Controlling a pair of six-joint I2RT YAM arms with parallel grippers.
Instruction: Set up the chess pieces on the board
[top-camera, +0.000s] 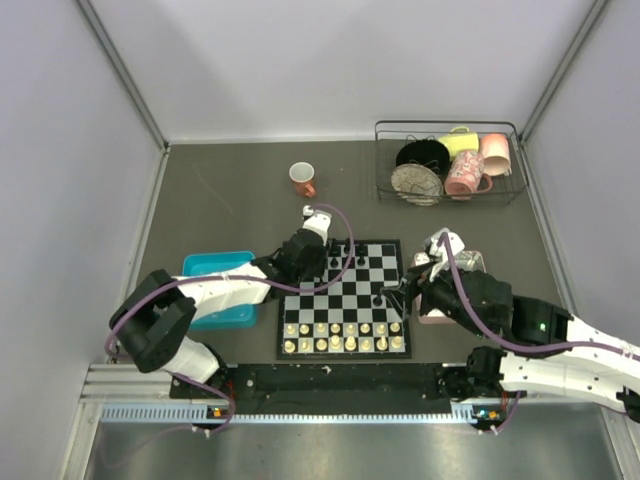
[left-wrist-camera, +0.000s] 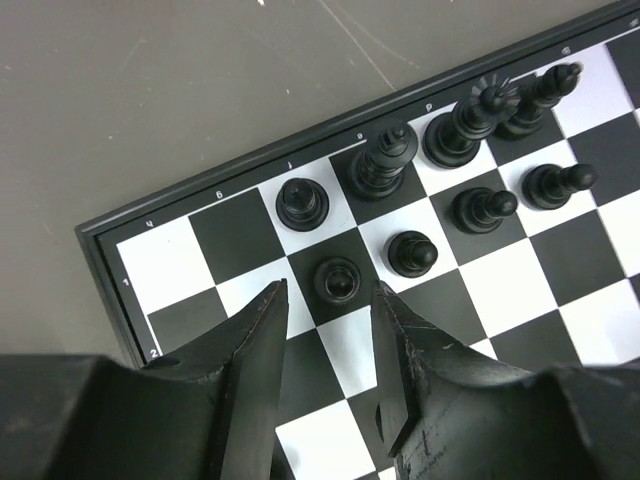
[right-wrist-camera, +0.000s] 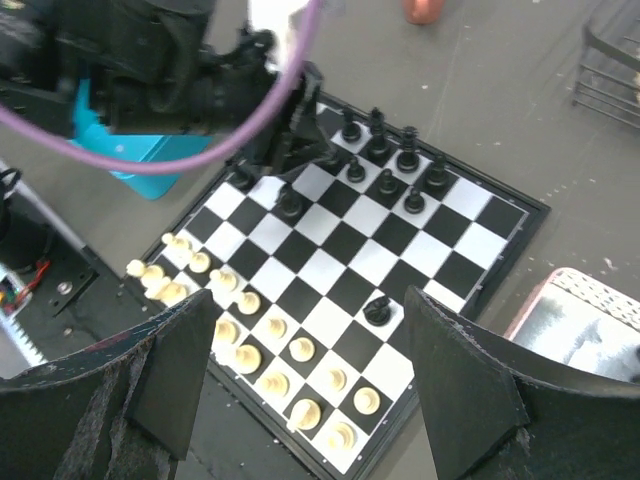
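Grey table (top-camera: 220, 200): teal tray (top-camera: 200, 262) beside board (top-camera: 365, 290), mug (top-camera: 302, 179) behind.

A robot test cell in a lab: plain grey panels wall in a dark table (top-camera: 230, 190); two arms bolted to a rail (top-camera: 340, 378).

Chess pieces (left-wrist-camera: 338, 278): black, glossy, smooth, plastic-looking. Board (left-wrist-camera: 590, 270): smooth checks with a soft sheen; matt black border. Table (left-wrist-camera: 200, 90): matt grey, scuffed, with fine pale scratches. Left gripper (left-wrist-camera: 330, 290) fingers (left-wrist-camera: 250, 370): matt black, faintly ridged plastic. Cream pieces (right-wrist-camera: 245, 355): glossy. Far-right rack (top-camera: 447, 123): thin dark wire. Tray (top-camera: 215, 265), left: smooth teal plastic.
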